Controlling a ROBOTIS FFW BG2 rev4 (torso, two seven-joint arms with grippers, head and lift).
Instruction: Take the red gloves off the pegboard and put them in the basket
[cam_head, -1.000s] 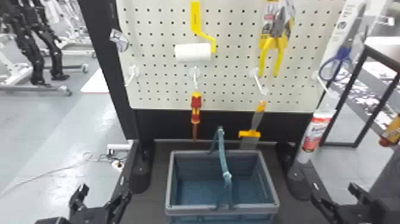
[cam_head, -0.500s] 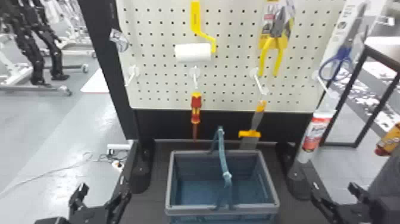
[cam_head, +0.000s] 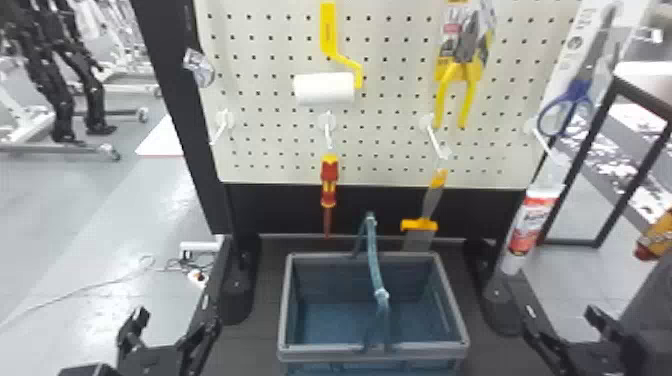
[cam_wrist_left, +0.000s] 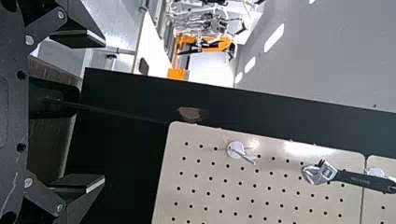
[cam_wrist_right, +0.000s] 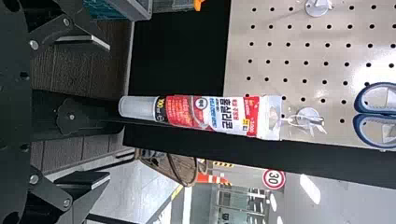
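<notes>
Low at the left in the head view, my left gripper (cam_head: 175, 324) stands open beside the basket. My right gripper (cam_head: 562, 322) is open low at the right. Between them sits the blue basket (cam_head: 374, 346) with a grey rim, its cord handle arching over it. Above hangs the white pegboard (cam_head: 390, 150), with a hook (cam_head: 225, 120) at its lower left. The left wrist view has my left gripper (cam_wrist_left: 104, 111) with spread fingers, short of the pegboard (cam_wrist_left: 224, 191). In the right wrist view, my right gripper (cam_wrist_right: 109, 111) has nothing held between its fingers.
Hanging tools include a paint roller (cam_head: 325, 89), a screwdriver (cam_head: 329, 181), pliers (cam_head: 457, 75), a scraper (cam_head: 419, 226), scissors (cam_head: 575, 95) and a sealant tube (cam_head: 532, 220). A wrench (cam_wrist_left: 359, 179) hangs by the pegboard's edge. A yellow-and-red thing (cam_head: 656, 239) is at the right edge.
The yellow-and-red thing at the head view's right edge has shifted slightly downward. Both arms, the basket and the hanging tools have kept their places.
</notes>
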